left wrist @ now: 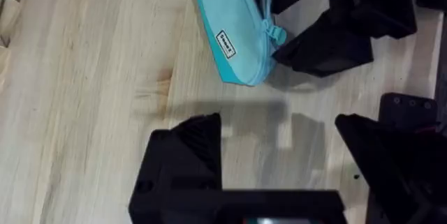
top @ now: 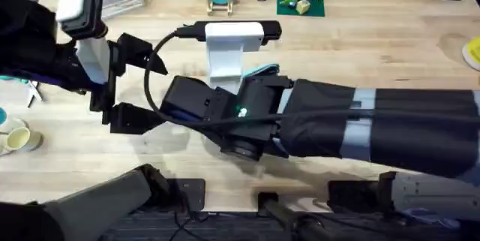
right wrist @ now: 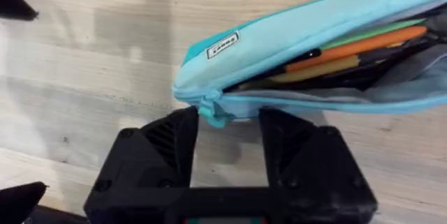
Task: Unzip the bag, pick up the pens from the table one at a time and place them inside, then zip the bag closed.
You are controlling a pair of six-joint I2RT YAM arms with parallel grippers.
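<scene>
Now unzipped bag on table, orange pen inside.

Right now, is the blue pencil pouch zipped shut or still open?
Open. In the right wrist view the bag gapes along its zipper, with an orange pen and other pens visible inside. The pull tab sits at the near end.

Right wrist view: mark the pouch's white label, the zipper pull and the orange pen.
white label (right wrist: 222, 45), right wrist view, middle of the tag sewn on the pouch's side.
zipper pull (right wrist: 211, 109), right wrist view, fabric tab at the pouch's end.
orange pen (right wrist: 363, 46), right wrist view, mid-barrel inside the open pouch.
</scene>
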